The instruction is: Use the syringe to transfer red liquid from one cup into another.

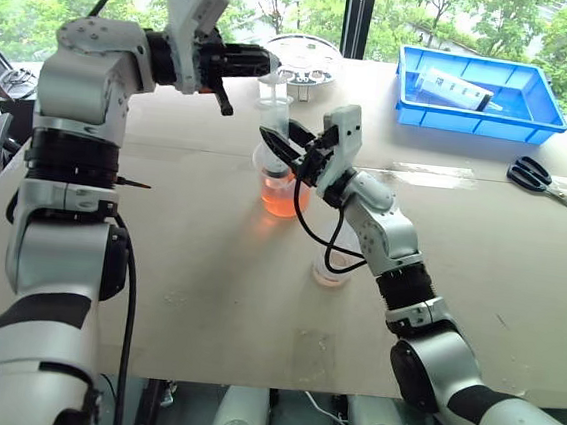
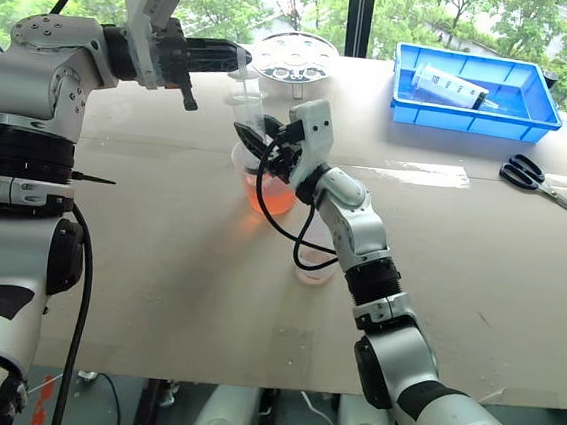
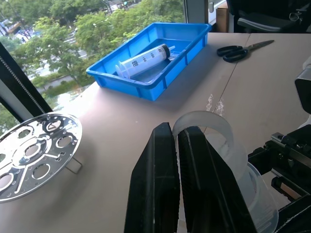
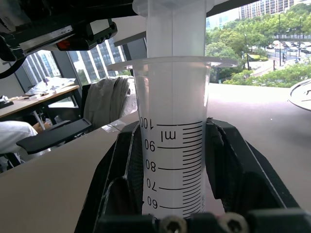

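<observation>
The syringe [image 1: 275, 106] stands upright over the larger cup [image 1: 266, 169], a clear beaker holding the red liquid [image 1: 283, 200], and its lower end reaches down into the beaker. My right gripper [image 1: 278, 144] is shut on the syringe's barrel [image 4: 170, 145], at the upper graduation marks. My left gripper [image 1: 268, 62] comes in level from the left, above the barrel. It is shut on the plunger's ring [image 3: 209, 119], with one finger [image 3: 199, 160] through the loop. The smaller cup [image 1: 328, 272] stands nearer on the table, partly behind my right forearm.
A blue tray [image 1: 473, 120] at the back right holds a packaged syringe [image 1: 456, 89]. Black-handled scissors [image 1: 538, 179] lie at the right edge. A round metal disc with holes [image 1: 303, 59] stands behind the beaker, near the window.
</observation>
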Robot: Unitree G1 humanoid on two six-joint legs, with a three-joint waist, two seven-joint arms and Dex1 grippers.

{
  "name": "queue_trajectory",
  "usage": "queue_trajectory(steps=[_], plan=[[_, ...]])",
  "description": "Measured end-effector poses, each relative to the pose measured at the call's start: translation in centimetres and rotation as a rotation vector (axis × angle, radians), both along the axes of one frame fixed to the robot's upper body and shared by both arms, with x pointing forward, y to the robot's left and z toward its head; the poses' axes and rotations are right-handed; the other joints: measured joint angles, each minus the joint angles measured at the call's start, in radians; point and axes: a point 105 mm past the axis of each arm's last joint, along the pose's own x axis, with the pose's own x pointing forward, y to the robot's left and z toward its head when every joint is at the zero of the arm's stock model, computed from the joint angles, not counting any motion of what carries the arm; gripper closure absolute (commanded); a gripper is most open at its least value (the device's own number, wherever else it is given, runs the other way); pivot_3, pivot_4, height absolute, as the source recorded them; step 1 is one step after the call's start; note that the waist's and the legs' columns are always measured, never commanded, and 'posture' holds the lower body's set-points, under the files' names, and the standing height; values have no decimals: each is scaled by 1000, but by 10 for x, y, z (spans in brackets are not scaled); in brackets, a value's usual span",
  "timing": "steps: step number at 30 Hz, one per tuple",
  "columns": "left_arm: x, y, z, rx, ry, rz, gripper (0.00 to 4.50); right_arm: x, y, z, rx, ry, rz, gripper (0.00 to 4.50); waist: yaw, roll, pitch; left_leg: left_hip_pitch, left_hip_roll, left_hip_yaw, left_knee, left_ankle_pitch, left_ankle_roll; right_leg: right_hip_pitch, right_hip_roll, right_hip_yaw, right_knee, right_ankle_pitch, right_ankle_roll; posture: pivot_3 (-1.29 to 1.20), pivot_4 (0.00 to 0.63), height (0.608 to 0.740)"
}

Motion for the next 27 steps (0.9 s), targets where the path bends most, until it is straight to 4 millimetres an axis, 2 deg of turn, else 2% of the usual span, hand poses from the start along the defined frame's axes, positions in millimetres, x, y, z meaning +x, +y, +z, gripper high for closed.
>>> queue_trajectory(steps=[12, 16, 21, 23, 27], plan=[[-3, -1, 4, -7, -23, -7, 4500, -1, 0, 1, 1, -6, 1, 3141, 0, 0, 0, 0, 0, 0, 0, 0, 0, 0, 0, 0, 0, 0, 0, 0, 150, 740], [-7, 5, 5, -53, -43, 15, 3143, -4, 3, 3, -6, -20, 19, 3142, -2, 0, 0, 0, 0, 0, 0, 0, 0, 0, 0, 0, 0, 0, 0, 0, 150, 740], [-22, 23, 8, -163, -51, 96, 759, -7, 8, 7, -15, -38, 41, 3145, -4, 0, 0, 0, 1, 0, 1, 0, 0, -1, 0, 1, 1, 0, 0, 0, 150, 740], [-33, 29, 8, -217, -37, 115, 0, -7, 8, 11, -6, -45, 41, 3146, -3, 0, 0, 0, 2, 0, 1, 0, 0, -1, -1, 1, 1, 0, 0, 0, 150, 740], [-52, 35, 10, -315, 4, 128, 0, -7, 9, 18, -3, -55, 45, 3147, 0, 0, 0, 0, 2, -1, 1, 0, 0, -1, -1, 0, 1, 0, 0, 0, 150, 740]])
